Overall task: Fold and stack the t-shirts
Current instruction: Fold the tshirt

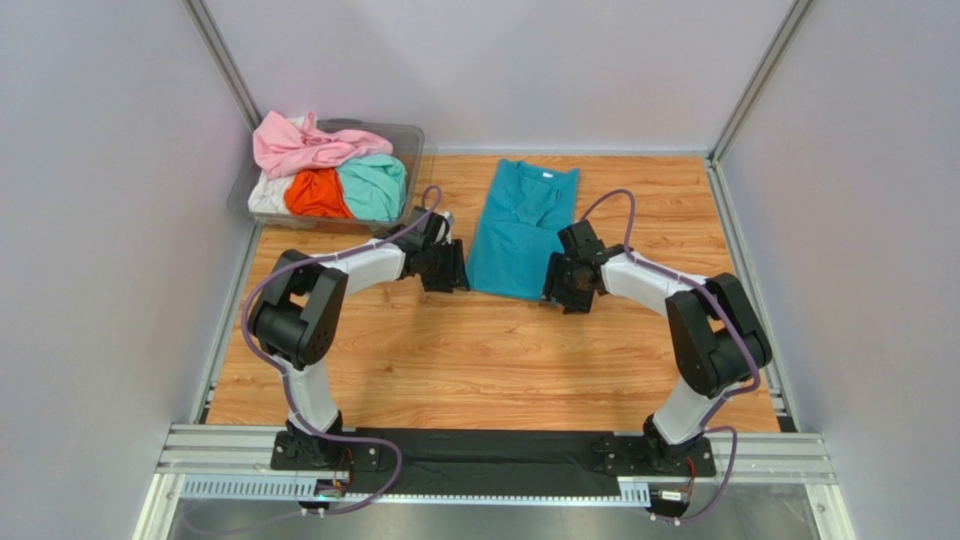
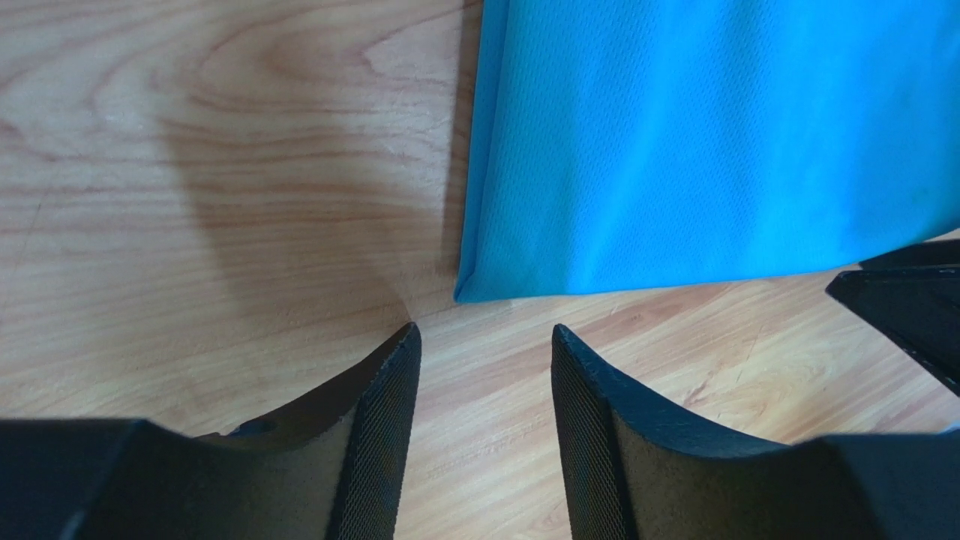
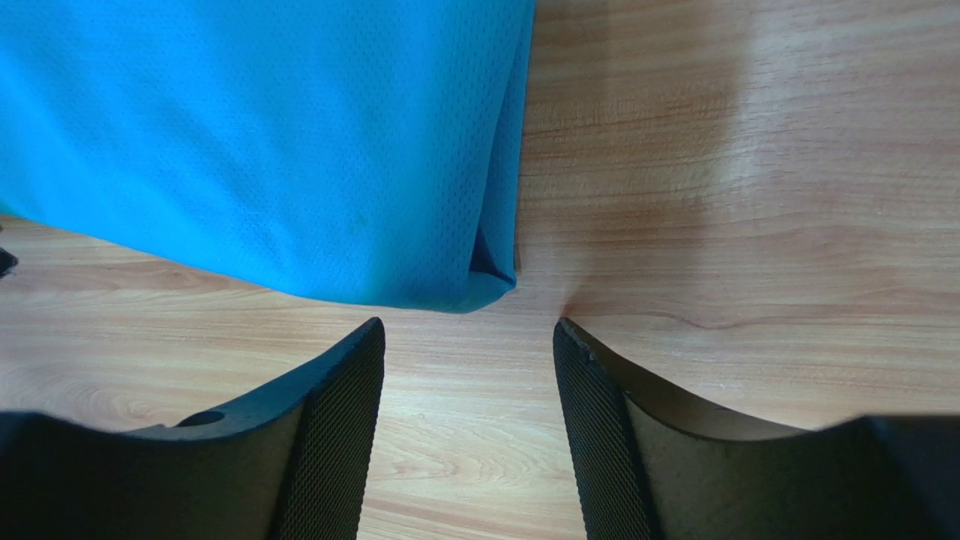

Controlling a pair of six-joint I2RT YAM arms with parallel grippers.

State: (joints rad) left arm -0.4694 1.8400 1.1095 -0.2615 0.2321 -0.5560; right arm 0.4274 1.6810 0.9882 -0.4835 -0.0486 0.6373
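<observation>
The soft teal-blue short-sleeved t-shirt [image 1: 521, 231] lies flat on the wooden counter [image 1: 473, 360], narrowed lengthwise, collar away from the arms. The left jaws and right jaws stand open and empty, each just short of a near hem corner, probably so both corners can be pinched together for the crosswise fold. The crumpled pink, orange, mint and white shirts [image 1: 327, 169] sit in the clear plastic tub [image 1: 411, 141], far left.
</observation>
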